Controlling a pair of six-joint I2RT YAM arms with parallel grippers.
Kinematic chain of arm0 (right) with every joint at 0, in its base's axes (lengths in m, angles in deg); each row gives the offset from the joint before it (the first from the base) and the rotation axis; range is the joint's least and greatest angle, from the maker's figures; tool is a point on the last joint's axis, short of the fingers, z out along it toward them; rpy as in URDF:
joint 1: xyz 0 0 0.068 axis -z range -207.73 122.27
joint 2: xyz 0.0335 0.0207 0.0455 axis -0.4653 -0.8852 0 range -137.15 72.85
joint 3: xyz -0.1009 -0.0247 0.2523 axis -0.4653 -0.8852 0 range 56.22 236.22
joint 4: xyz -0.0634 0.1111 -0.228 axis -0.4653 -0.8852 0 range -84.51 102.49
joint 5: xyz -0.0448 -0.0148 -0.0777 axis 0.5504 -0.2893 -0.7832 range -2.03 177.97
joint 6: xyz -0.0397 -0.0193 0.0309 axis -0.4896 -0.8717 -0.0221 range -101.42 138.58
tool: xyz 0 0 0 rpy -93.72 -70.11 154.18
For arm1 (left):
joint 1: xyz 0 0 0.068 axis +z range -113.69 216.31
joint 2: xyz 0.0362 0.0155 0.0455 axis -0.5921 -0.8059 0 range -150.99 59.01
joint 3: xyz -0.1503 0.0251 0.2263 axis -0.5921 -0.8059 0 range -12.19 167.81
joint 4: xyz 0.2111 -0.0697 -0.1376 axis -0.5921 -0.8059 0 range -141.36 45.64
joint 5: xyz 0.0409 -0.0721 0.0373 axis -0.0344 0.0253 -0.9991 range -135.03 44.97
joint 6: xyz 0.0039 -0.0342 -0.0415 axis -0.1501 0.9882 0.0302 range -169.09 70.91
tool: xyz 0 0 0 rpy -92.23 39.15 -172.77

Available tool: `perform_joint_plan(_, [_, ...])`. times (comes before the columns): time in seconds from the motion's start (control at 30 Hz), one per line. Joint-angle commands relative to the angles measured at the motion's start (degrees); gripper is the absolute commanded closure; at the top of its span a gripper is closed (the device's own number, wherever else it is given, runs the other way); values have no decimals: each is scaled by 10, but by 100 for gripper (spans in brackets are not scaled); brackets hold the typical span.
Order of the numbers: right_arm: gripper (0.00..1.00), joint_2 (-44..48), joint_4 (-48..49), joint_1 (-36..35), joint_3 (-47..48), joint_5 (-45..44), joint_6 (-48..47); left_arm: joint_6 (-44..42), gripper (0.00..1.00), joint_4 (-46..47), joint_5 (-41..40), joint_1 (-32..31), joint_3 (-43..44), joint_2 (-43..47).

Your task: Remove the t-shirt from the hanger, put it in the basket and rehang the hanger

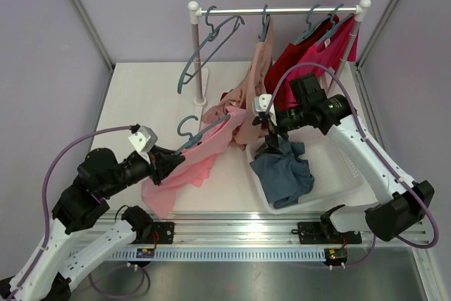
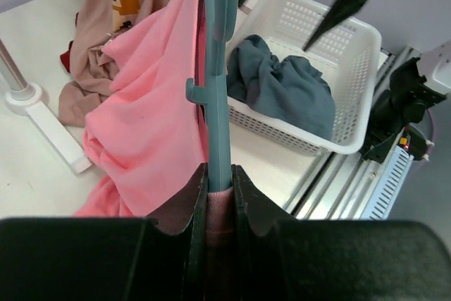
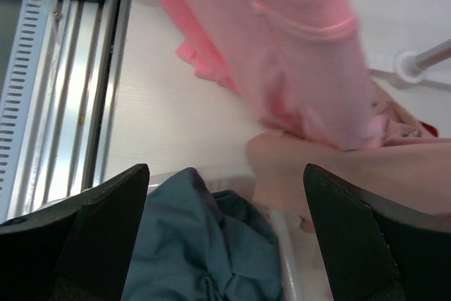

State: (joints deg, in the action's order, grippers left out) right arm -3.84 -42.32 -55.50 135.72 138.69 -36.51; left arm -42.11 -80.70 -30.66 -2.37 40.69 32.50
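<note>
T-shirt (image 1: 184, 170), pink, draped over teal hanger (image 2: 217, 96), trailing down onto table (image 1: 141, 96). Left gripper (image 2: 218, 174) clamped tight on hanger's lower end, pink cloth bunched against its fingertips. Right gripper (image 3: 225, 170) spread wide over white basket (image 1: 343, 174), near shirt's far end.

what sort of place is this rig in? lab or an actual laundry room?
Probably a lab test cell, not a home: plain panel walls in metal framing, a small tabletop clothes rail, and a white basket for drop-off.
</note>
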Motion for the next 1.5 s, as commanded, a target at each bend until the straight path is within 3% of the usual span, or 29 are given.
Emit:
perform_joint_plan(0.0, [1,-6,38,-4,50,-29,-12,7,100,-9,34,1,20,22])
perform_joint_plan(0.17, [2,-10,62,-4,70,-30,18,1,100,-57,18,1,62,54])
perform_joint_plan(0.33, [1,-27,65,-5,72,28,25,8,100,-71,38,1,86,73])
perform_joint_plan(0.63, [3,-54,109,-34,54,59,64,27,100,-46,47,0,98,71])
perform_joint_plan(1.03, [13,-62,181,-35,-2,81,126,39,100,-30,34,0,123,79])
perform_joint_plan(1.13, [30,-62,209,-35,-12,92,154,41,100,-30,30,0,122,82])
perform_joint_plan(1.17, [42,-61,213,-35,-11,97,160,41,100,-36,24,0,122,85])
perform_joint_plan(1.27, [60,-56,222,-35,-5,98,177,41,100,-44,7,0,119,90])
perform_joint_plan(1.3, [71,-55,223,-35,-4,95,183,39,100,-47,2,0,119,93])
perform_joint_plan(1.37, [79,-47,220,-35,-5,84,182,37,100,-56,-12,0,120,95])
perform_joint_plan(1.43, [97,-41,221,-25,-14,81,183,27,100,-75,-20,0,126,95])
perform_joint_plan(1.47, [100,-33,232,-17,-20,83,205,23,100,-84,-31,0,130,94])
